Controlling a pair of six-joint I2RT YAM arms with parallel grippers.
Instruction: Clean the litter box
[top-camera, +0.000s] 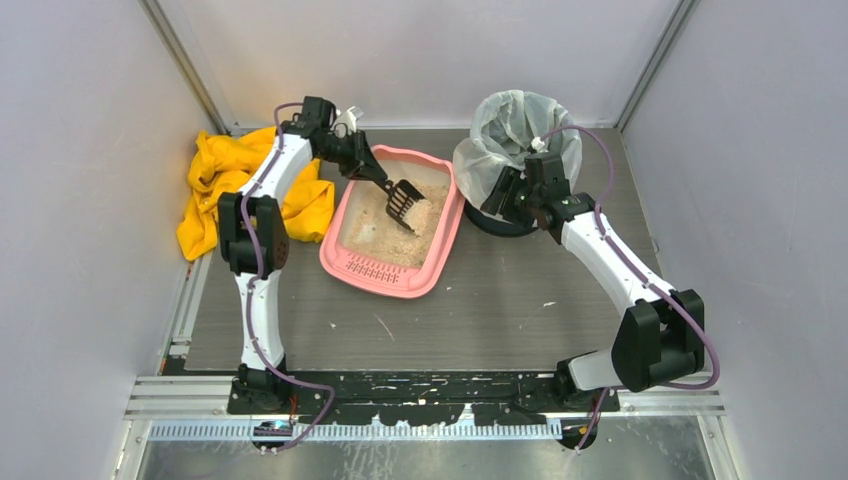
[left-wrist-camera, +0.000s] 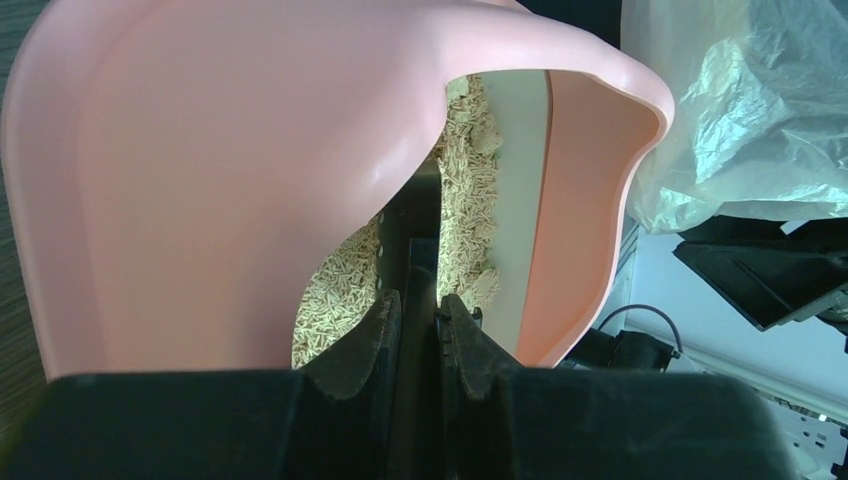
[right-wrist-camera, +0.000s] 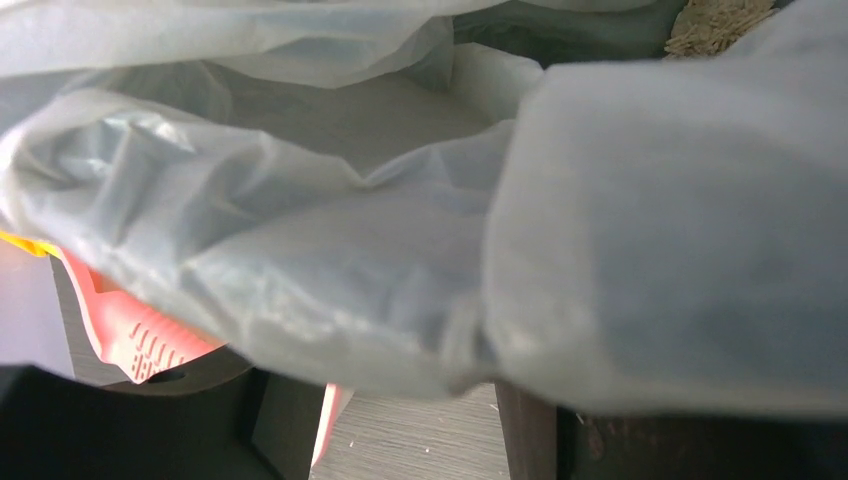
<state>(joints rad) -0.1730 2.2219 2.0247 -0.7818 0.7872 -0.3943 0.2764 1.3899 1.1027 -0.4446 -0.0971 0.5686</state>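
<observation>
The litter box (top-camera: 372, 272), a shallow pink plastic tray with rounded corners and a slotted, ridged lip at its near short end, sits on the grey, fine-grained bench (top-camera: 480, 320) left of centre, angled slightly. Beige litter (top-camera: 405, 238) of short pellets lies unevenly inside, leaving a pale bare patch of floor towards the far end. The wrist view shows the tray's smooth, glossy wall curving close by.

The left end effector (left-wrist-camera: 418, 300) is at the tray's far-left corner, its ribbed black fingers (left-wrist-camera: 372, 335) pressed onto the thin handle of a black slotted scoop (top-camera: 403, 201). The scoop's head hangs over the litter in the middle of the tray.

Just right of the tray stands a round dark bin (top-camera: 497, 224) lined with a crinkled, translucent plastic liner (top-camera: 520, 125) that billows over its rim. The right end effector (top-camera: 503, 192) is at the bin's near rim; the liner fills its wrist view, and its fingers are partly spread.

A crumpled yellow cloth (top-camera: 225, 175) lies at the far left, behind the left arm.
</observation>
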